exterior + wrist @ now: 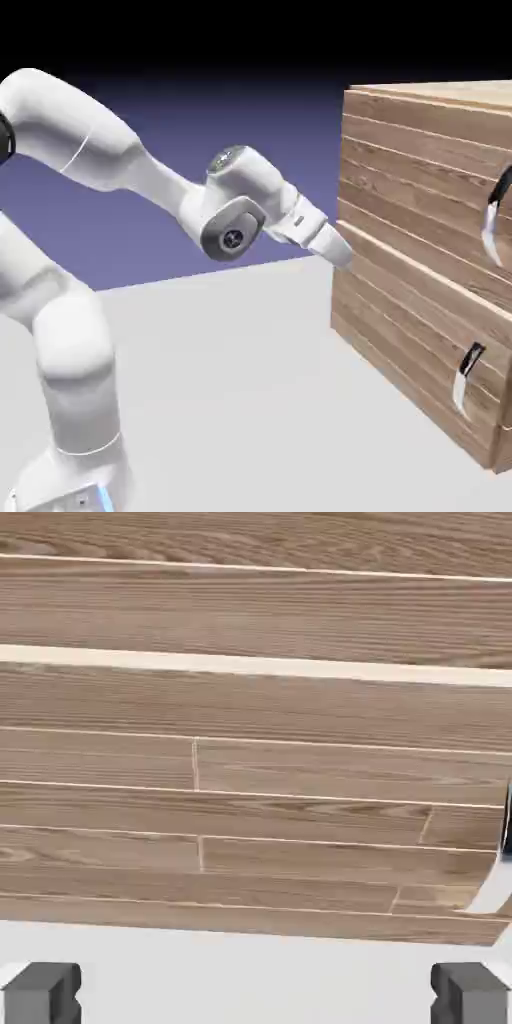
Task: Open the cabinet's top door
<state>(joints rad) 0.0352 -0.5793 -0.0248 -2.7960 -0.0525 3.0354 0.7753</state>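
Blue-violet backdrop [200, 200] fades to black above a pale surface [230, 380] (end effector [257, 994] fingers apart).

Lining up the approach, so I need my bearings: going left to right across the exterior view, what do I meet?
The arm's base, the gripper, the lower panel's handle, the top door's handle.

Plain blue-violet backdrop [270, 130], darkening upward
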